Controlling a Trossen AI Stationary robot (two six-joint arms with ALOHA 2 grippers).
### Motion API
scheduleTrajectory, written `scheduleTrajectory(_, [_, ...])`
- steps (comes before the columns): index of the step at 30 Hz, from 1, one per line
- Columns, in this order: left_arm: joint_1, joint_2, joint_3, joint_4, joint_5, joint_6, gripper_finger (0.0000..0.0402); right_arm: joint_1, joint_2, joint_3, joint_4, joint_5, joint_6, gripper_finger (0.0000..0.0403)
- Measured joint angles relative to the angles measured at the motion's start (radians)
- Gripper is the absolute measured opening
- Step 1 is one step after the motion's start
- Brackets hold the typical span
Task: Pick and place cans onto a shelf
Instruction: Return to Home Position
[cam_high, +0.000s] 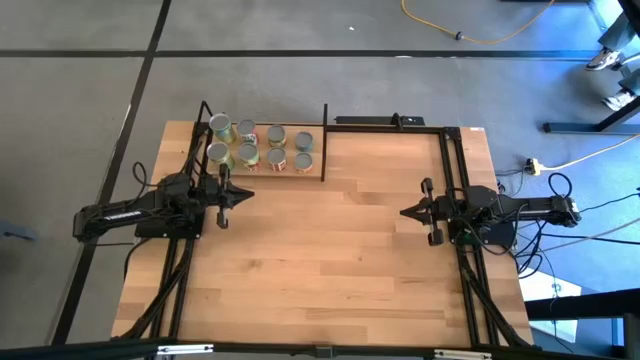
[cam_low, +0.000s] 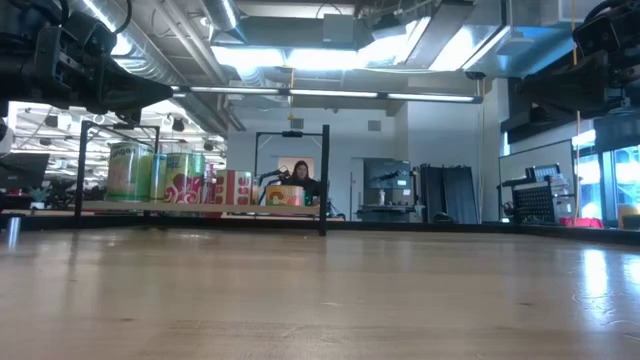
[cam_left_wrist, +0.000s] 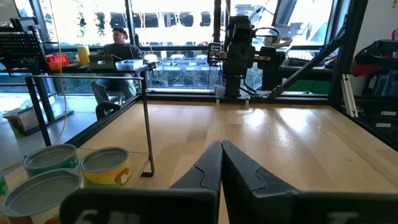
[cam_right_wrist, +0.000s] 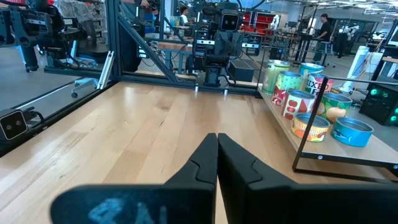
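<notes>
Several cans (cam_high: 260, 146) with grey tops and green, yellow, red or cream labels stand upright in two rows on the light-wood shelf (cam_high: 312, 150) at the table's far left, inside black rods. They also show in the low view (cam_low: 180, 177), the left wrist view (cam_left_wrist: 106, 167) and the right wrist view (cam_right_wrist: 309, 106). My left gripper (cam_high: 250, 195) hangs shut and empty just near of the shelf; its fingertips meet in its wrist view (cam_left_wrist: 221, 144). My right gripper (cam_high: 403, 212) hangs shut and empty at the table's right (cam_right_wrist: 217, 137).
Black frame rails (cam_high: 452, 160) run along the table's far and right edges and down its left side. Bare wooden tabletop (cam_high: 320, 250) lies between the two arms. A person (cam_low: 300, 180) sits at a desk beyond the table.
</notes>
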Motion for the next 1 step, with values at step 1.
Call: scheduleTrajectory(1, [0.0, 0.0, 0.0, 0.0, 0.0, 0.0, 0.0, 0.0, 0.0, 0.0, 0.0, 0.0, 0.0, 0.001])
